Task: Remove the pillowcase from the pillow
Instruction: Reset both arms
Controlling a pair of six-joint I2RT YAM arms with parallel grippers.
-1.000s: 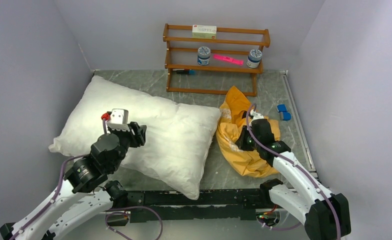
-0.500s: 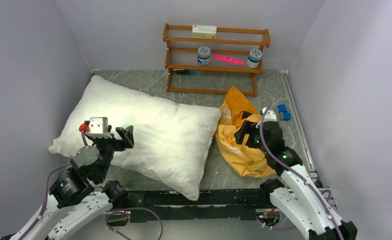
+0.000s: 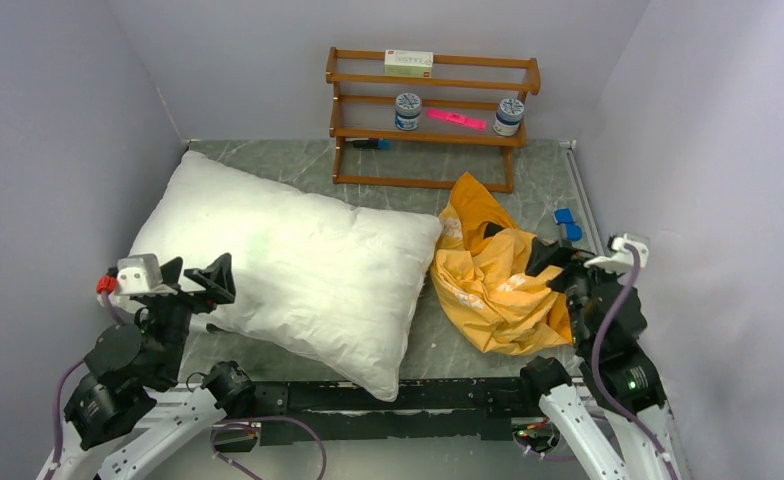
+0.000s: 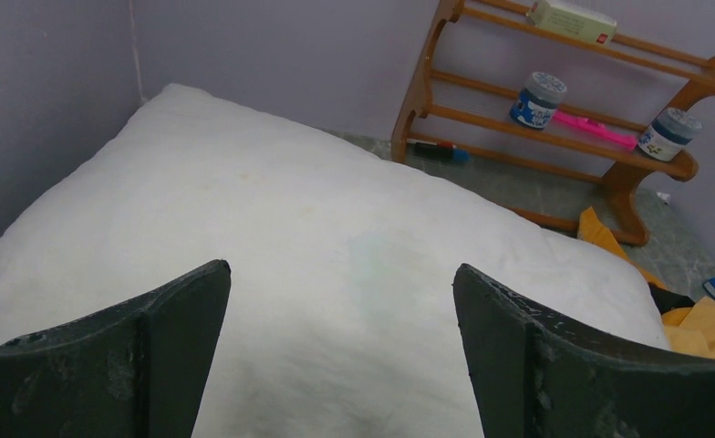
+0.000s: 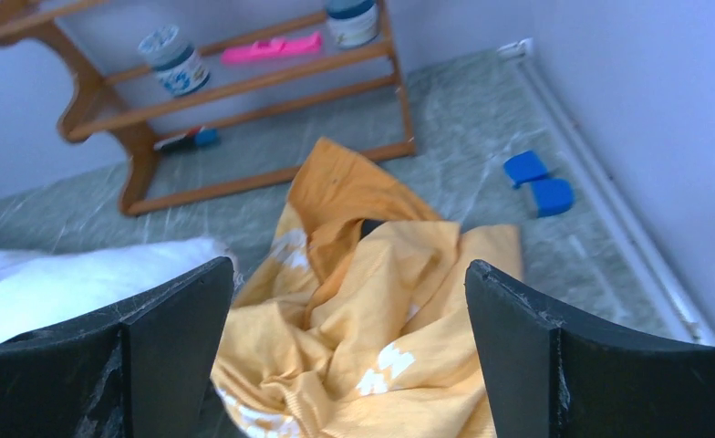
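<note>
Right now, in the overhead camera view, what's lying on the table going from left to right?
pillow → pillowcase → small blue pieces. The wooden rack at the back spans both the pillow and the pillowcase, so it is left out.

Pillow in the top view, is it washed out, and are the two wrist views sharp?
Top external: the pillow glares near-white toward its far left, with creases barely showing. Left wrist: the pillow looks soft and featureless near the lens, the wooden rack crisper. Right wrist: slightly blurred throughout, pillowcase and rack alike.
</note>
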